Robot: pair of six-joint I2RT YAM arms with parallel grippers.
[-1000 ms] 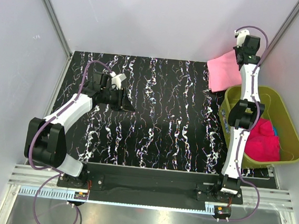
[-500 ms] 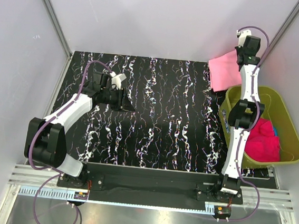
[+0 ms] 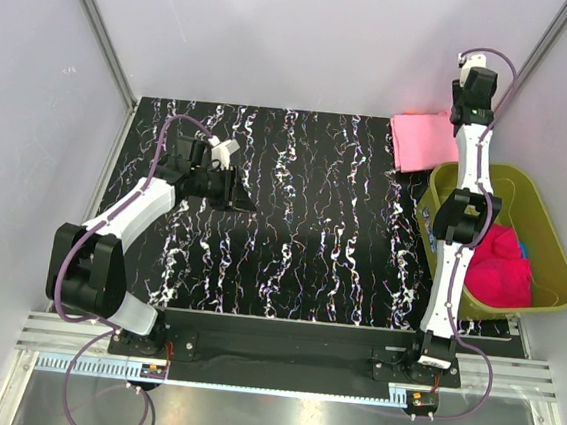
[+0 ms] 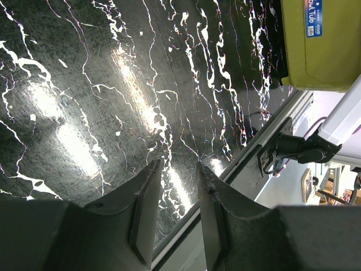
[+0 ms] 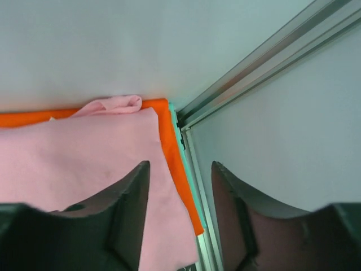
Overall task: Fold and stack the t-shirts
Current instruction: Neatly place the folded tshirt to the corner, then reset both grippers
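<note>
Hiding most of the orange t-shirt [image 5: 172, 141], the light pink t-shirt [image 3: 423, 139] lies at the far right corner. The right gripper [image 5: 180, 169], its arm stretched far, hovers above it with jaws spread and empty. The left gripper [image 4: 177, 166] hangs low at left, jaws slightly apart, empty.

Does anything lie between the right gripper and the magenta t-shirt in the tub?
Nothing visible does. The magenta t-shirt lies uncovered in the open tub; the right gripper, jaws apart, hangs above the pink t-shirt beyond it.
</note>
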